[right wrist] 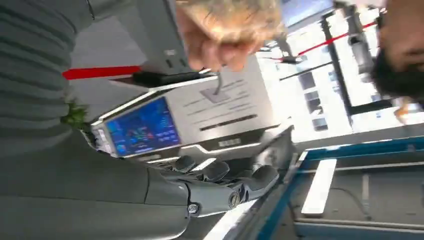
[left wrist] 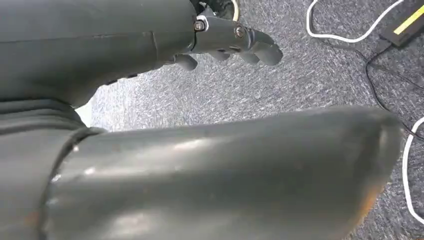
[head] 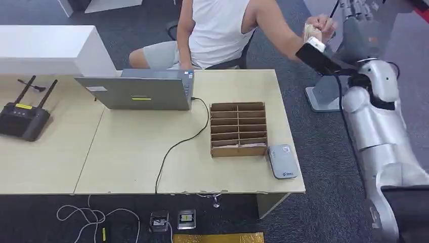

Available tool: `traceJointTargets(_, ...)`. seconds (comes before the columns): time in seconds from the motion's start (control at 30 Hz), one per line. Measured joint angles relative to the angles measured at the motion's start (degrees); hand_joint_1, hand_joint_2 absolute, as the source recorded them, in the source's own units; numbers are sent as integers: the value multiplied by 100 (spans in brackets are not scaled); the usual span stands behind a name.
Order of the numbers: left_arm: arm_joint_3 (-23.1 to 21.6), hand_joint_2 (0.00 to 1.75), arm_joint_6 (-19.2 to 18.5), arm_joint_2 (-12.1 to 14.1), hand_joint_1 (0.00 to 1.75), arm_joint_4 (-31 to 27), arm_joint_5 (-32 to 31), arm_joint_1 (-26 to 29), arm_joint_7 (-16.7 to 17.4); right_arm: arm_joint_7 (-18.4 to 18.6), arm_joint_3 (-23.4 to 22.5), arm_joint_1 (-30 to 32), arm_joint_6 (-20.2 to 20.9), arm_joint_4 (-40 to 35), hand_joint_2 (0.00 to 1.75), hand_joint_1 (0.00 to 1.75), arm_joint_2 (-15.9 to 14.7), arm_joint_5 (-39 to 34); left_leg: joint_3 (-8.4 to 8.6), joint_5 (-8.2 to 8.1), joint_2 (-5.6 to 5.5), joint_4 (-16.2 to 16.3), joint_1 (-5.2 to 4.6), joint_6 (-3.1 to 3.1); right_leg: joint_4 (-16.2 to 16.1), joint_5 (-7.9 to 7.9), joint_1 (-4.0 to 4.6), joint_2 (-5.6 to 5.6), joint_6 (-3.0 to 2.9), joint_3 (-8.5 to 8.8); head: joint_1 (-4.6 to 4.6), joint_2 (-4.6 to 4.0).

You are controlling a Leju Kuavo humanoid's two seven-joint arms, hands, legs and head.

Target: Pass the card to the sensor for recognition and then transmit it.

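My right arm (head: 377,126) reaches up at the right, and its hand (head: 356,12) is raised. In the right wrist view a large display in the background (right wrist: 185,120) shows a blue screen and a white panel. My right hand (right wrist: 225,182) is wide open and holds nothing. A seated person's hand (head: 318,26) is closed right next to my hand, at the camera on my right wrist. My left hand (left wrist: 235,42) hangs over the carpet, fingers loosely bent, holding nothing.
A beige table (head: 126,167) carries a grey laptop (head: 141,91), a slotted wooden box (head: 238,129), a small grey reader (head: 282,161) by the right edge and a black router (head: 23,119). Cables and power strips (head: 172,220) lie on the carpet below.
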Motion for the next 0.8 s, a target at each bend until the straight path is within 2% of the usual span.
traceJointTargets(0.07,0,0,-33,28,0,0,-7,0,-13,-83,221,-4,-76,15,175,0,200,50,0,0,1,0,0,0,0,0,0,3,0,-1,0,0)
traceJointTargets(0.4,4,0,-50,85,0,0,-11,1,-20,-100,686,2,-105,118,175,0,568,29,-5,-1,4,2,-2,0,-2,1,-2,9,-1,-11,-2,0)
traceJointTargets(0.8,9,0,-35,87,0,0,-20,24,-20,-28,747,-17,-601,631,175,0,640,-481,-6,0,1,3,-1,0,-3,1,-1,6,-1,-13,0,0)
